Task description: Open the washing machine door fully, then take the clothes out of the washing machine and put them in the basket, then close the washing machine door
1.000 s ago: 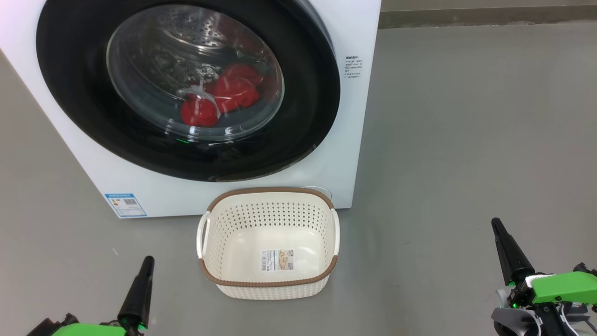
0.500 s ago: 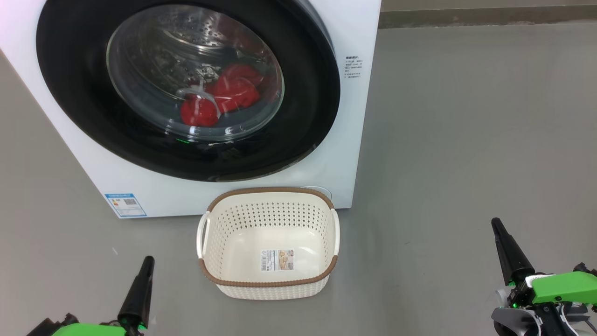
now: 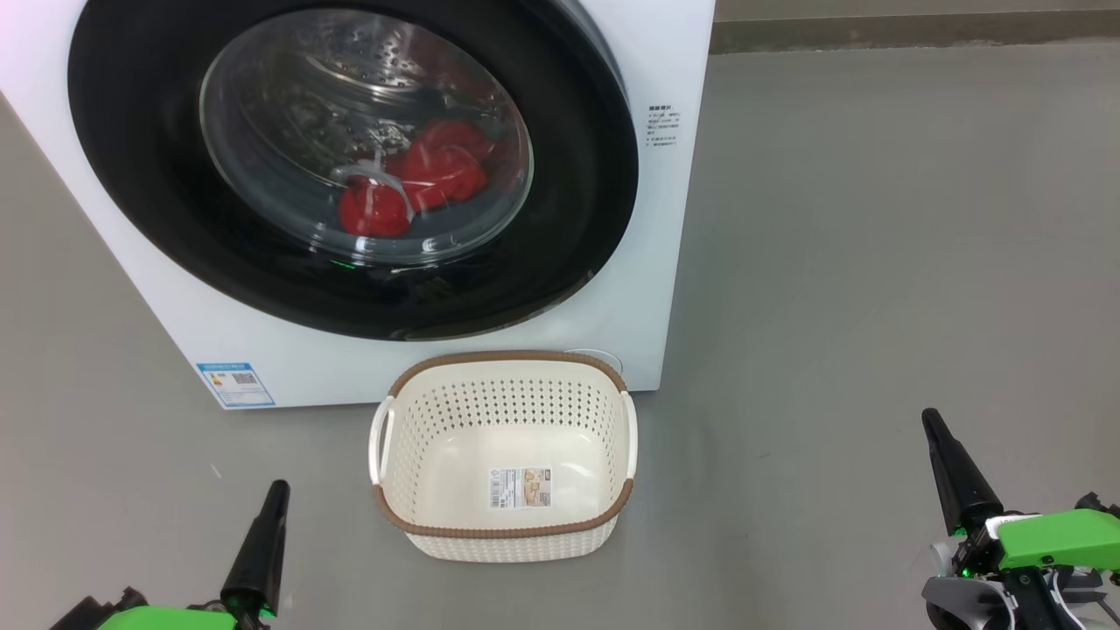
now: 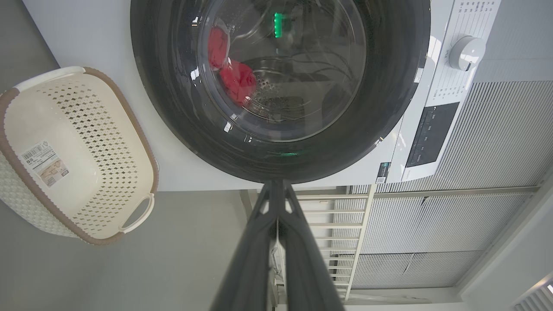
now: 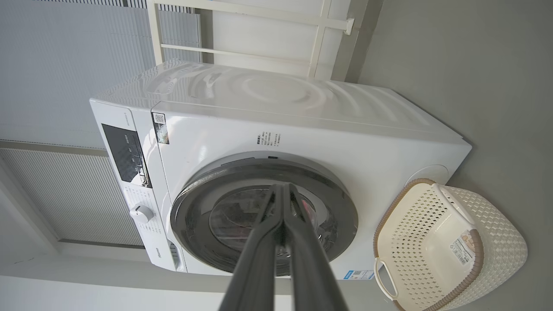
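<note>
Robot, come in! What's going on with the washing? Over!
Left gripper shut, right gripper shut, both empty. Washing machine door closed, clothes inside. Basket empty, just below the door. Door path looks clear.

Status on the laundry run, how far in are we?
Done: nothing yet. The washing machine door is not swung open, the clothes sit in the drum behind its glass, and the basket on the floor in front is empty. In hand: nothing; the left pincer and right pincer are shut, low and apart from the machine. Left: open the door, move the clothes, close the door.
</note>
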Robot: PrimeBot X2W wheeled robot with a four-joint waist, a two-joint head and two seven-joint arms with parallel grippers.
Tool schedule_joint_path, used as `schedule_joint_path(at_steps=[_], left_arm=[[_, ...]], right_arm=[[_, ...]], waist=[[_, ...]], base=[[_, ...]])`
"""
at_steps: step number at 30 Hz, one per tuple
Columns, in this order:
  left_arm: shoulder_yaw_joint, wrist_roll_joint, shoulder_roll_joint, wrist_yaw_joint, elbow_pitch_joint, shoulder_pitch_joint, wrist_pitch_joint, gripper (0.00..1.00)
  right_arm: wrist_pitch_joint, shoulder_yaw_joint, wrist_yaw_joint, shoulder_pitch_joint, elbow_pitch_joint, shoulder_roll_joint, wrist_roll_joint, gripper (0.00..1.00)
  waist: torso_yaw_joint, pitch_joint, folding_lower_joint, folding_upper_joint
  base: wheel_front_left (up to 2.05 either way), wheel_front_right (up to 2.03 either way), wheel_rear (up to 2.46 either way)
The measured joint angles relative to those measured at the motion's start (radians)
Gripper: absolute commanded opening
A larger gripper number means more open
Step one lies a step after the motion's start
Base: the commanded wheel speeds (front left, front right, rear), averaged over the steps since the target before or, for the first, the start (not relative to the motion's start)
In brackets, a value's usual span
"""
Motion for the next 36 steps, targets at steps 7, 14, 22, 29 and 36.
schedule_joint_path(at_steps=[7, 14, 22, 29, 36], left_arm=[[0.000, 0.000, 0.000, 0.000, 0.000, 0.000, 0.000, 0.00], [0.000, 0.000, 0.000, 0.000, 0.000, 0.000, 0.000, 0.00], [0.000, 0.000, 0.000, 0.000, 0.000, 0.000, 0.000, 0.00], [-0.001, 0.000, -0.001, 0.000, 0.005, 0.001, 0.000, 1.00], [-0.018, 0.001, -0.017, 0.001, 0.061, 0.044, -0.002, 1.00]], right_arm=[[0.000, 0.000, 0.000, 0.000, 0.000, 0.000, 0.000, 0.00], [0.000, 0.000, 0.000, 0.000, 0.000, 0.000, 0.000, 0.00], [0.000, 0.000, 0.000, 0.000, 0.000, 0.000, 0.000, 0.00], [0.000, 0.001, 0.000, 0.001, 0.005, 0.001, 0.000, 1.00], [-0.003, 0.013, 0.000, 0.051, 0.065, 0.024, 0.000, 1.00]], waist=[[0.000, 0.000, 0.0000, 0.0000], [0.000, 0.000, 0.0000, 0.0000], [0.000, 0.000, 0.0000, -0.0001], [0.000, 0.000, 0.0000, 0.0000], [0.000, 0.001, 0.0000, 0.0000]], base=[[0.00, 0.00, 0.00], [0.00, 0.00, 0.00], [0.00, 0.00, 0.00], [0.00, 0.00, 0.00], [0.00, 0.00, 0.00]])
